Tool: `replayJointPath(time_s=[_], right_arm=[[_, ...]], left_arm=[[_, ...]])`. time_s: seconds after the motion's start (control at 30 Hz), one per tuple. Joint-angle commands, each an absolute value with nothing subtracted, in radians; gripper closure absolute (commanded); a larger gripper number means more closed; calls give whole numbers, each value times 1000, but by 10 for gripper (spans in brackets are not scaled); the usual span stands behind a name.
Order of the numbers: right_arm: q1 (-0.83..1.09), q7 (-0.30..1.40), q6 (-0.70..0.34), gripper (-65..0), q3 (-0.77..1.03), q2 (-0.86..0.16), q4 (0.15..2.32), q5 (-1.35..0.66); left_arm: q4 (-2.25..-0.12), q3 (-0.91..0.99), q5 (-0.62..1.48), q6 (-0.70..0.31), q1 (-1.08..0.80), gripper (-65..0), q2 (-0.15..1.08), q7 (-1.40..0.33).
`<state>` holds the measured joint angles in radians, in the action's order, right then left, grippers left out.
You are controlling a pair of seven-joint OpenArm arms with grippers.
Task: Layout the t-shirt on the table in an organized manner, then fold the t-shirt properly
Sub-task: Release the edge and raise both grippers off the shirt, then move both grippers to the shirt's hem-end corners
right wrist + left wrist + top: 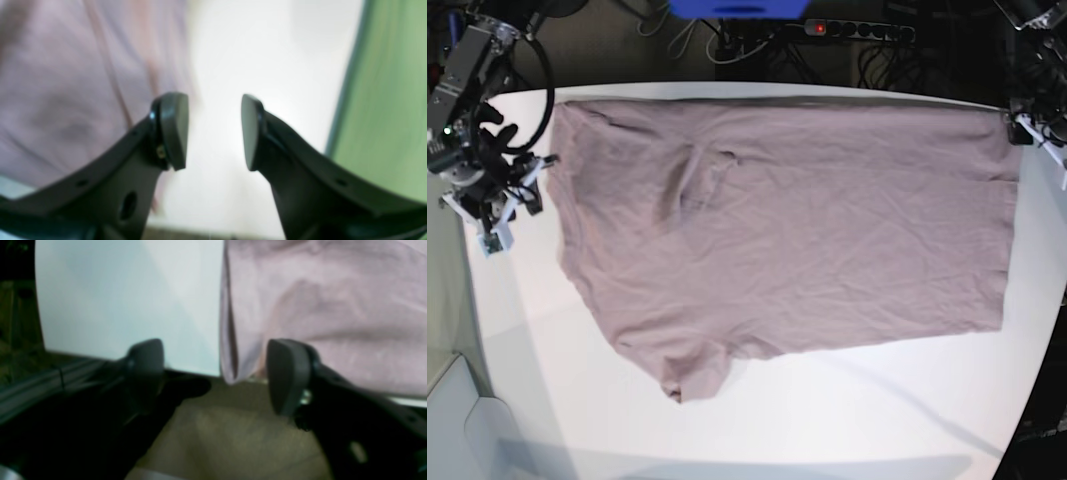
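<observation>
The mauve t-shirt (787,230) lies spread flat and wrinkled across the white table (847,410), with one sleeve (692,375) pointing toward the front edge. At the shirt's left edge in the base view, my right gripper (505,215) stands open. In its wrist view the right gripper (211,131) hangs over bare table (253,50) with the t-shirt (66,83) beside its left finger. My left gripper (1042,138) is at the shirt's far right corner. There the left gripper (217,373) is open, and the t-shirt (333,306) has its corner lying loose below the fingers at the table (116,300) edge.
Behind the table lie a power strip (857,30), cables and a blue object (737,8). Beige floor (233,440) and a metal rail (40,386) show below the table edge in the left wrist view. A green surface (390,100) borders the table in the right wrist view.
</observation>
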<state>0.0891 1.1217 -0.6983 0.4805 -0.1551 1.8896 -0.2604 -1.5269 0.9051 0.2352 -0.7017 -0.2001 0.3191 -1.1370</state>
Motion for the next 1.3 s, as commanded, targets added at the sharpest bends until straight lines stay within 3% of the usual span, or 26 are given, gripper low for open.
replayJointPath(time_s=[0.0,0.1,0.2,0.37,0.5,0.93,1.07,1.27], right_arm=[[61,1107,-698,-267,470,-168,1903,-262],[-1,1107,-698,-267,421,-166,1876,-262],[-93,1106,-698,-267,386,-165,1787,-231],[-282,1078,-698,-266,326,-163,1572,-108],[-418,961,-698,-267,303,-162,1386,-47],[-754,358,-698,-267,262,-197,581,-22],[-785,197,-698,-267,259,-211,449,-21],[-773,151,-698,-268,108,-214,367,-21]], left_arm=[[-1544,912,242,-698,-194,-526,340,-1132],[-1544,914,242,-698,-159,-611,340,-1132],[-1544,914,242,-698,-116,-642,338,-1130],[-1544,914,234,-698,-50,-641,337,-1130],[-1540,914,232,-698,-24,-642,341,-1119],[-1675,915,231,-698,-30,-642,334,-1130],[-1687,917,232,-698,-65,-642,335,-1130],[-1685,989,240,-698,-85,-642,332,-1130]])
